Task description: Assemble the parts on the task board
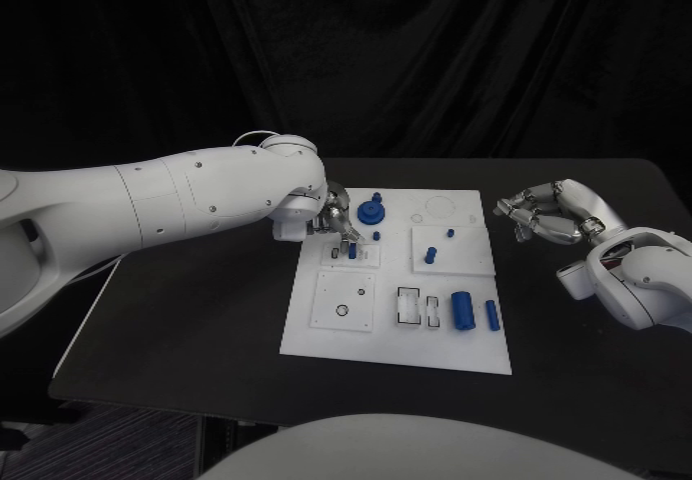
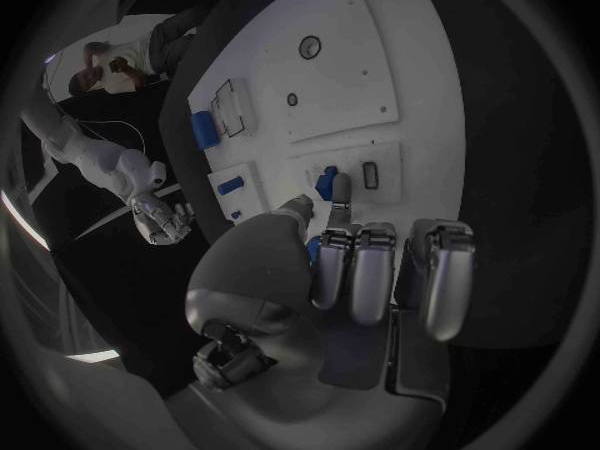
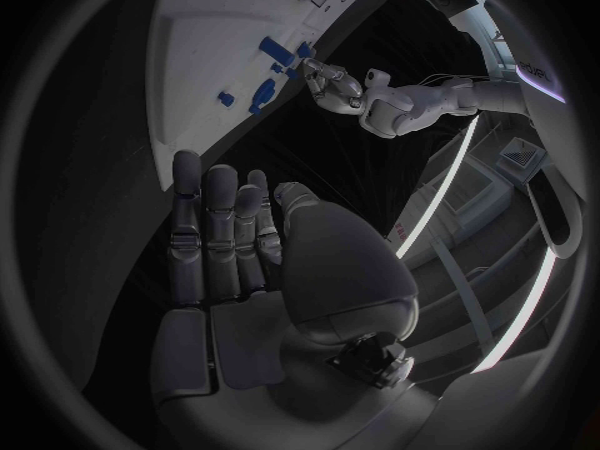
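The white task board (image 1: 397, 345) lies in the middle of the black table. My left hand (image 1: 335, 215) hovers over the board's upper left. In the left wrist view it pinches a small blue part (image 2: 326, 182) between thumb and fingertip, just above a small slotted plate (image 2: 375, 160). A blue round gear-like part (image 1: 372, 211) stands right beside that hand. Two small blue pegs (image 1: 449, 234) stand in the square plate to the right. A blue cylinder (image 1: 463, 309) and a blue bar (image 1: 492, 314) lie at the board's lower right. My right hand (image 1: 548, 215) hangs open and holds nothing.
The right hand is off the board, over bare black table (image 1: 577, 340) past its right edge. A plate with a ring hole (image 1: 343, 305) occupies the board's lower left. The table's left edge (image 1: 90, 320) is close to my left arm.
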{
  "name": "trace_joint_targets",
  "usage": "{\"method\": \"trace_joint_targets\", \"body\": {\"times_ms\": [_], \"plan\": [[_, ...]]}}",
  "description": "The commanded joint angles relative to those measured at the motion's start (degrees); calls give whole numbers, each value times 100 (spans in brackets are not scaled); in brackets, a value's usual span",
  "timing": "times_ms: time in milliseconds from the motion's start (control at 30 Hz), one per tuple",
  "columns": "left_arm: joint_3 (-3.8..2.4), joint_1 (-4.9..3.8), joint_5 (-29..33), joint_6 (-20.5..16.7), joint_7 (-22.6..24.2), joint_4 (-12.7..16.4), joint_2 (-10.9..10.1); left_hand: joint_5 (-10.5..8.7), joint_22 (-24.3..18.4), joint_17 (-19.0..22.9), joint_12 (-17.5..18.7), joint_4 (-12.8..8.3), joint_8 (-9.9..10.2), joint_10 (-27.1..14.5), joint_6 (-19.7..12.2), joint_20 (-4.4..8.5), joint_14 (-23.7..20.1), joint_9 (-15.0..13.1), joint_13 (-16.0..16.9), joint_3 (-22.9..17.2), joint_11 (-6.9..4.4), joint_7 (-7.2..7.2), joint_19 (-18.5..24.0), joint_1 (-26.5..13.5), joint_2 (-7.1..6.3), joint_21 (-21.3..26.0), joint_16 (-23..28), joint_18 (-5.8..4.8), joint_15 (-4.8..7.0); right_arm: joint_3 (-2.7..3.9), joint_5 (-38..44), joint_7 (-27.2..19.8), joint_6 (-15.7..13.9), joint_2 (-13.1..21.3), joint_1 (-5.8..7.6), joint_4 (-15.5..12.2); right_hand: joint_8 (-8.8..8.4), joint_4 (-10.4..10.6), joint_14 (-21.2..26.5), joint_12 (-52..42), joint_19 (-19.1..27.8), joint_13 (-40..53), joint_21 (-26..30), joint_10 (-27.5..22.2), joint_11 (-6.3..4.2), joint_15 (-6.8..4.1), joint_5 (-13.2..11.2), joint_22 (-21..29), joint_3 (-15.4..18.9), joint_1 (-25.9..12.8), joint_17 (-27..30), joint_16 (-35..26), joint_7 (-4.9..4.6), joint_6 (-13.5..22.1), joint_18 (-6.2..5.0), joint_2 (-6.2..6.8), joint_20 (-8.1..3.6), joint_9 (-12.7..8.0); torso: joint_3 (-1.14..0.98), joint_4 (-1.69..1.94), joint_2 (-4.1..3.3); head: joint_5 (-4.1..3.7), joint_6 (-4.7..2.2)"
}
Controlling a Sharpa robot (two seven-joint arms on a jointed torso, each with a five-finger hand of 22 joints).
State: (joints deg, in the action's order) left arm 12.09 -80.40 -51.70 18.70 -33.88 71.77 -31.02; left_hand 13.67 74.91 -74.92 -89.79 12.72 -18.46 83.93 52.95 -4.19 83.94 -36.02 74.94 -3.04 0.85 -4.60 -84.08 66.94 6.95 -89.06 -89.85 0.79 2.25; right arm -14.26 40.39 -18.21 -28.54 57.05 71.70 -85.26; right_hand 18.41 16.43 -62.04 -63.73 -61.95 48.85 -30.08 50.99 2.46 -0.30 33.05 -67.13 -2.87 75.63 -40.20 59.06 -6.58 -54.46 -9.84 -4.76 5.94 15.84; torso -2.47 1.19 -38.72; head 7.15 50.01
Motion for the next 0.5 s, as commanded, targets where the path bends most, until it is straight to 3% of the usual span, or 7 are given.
{"method": "trace_joint_targets", "body": {"times_ms": [33, 167, 500], "plan": [[-5, 22, 19, 103, -98, -20, 20, -6, 1460, -1508, -21, -30, -27, 607, -5, 33, 606, -74, 1506, -22, -32, 4, -524, -58, 4, 32, -15, -44, 18, 4, 28, 22, 3, -3, -14, -4, 31, 5, -44, -38, -44, 4, 23, 34, 0, -14, 23, -7, -43, 62, -2, 19, 51, -3, -67, -5, 11, -7, -3, -2, 0, -1, -1], [-5, 30, 19, 128, -119, -34, 33, 76, 1447, -1508, -21, -124, -84, 607, -94, 39, 606, -367, 1506, -100, -39, 10, -506, -91, -10, 68, -15, -35, 24, 4, 29, 29, 11, -5, -14, -1, 31, 5, -44, -38, -44, 4, 23, 34, 0, -14, 23, -7, -43, 62, -2, 19, 51, -3, -67, -5, 11, -7, -3, 6, -3, -10, -1], [-5, 49, 19, 185, -104, -56, 74, 51, 1448, -1508, -21, -241, -217, 607, -315, 32, 606, -908, 1506, -197, -28, 0, -507, -222, -30, 72, -15, -35, 15, 4, 149, 72, 40, -14, -14, 4, 35, -3, -56, -32, -60, -23, 27, 40, -4, -19, 43, -7, -61, 87, 22, 5, 55, -2, -66, 11, 5, -7, 0, 3, 0, -13, -1]]}}
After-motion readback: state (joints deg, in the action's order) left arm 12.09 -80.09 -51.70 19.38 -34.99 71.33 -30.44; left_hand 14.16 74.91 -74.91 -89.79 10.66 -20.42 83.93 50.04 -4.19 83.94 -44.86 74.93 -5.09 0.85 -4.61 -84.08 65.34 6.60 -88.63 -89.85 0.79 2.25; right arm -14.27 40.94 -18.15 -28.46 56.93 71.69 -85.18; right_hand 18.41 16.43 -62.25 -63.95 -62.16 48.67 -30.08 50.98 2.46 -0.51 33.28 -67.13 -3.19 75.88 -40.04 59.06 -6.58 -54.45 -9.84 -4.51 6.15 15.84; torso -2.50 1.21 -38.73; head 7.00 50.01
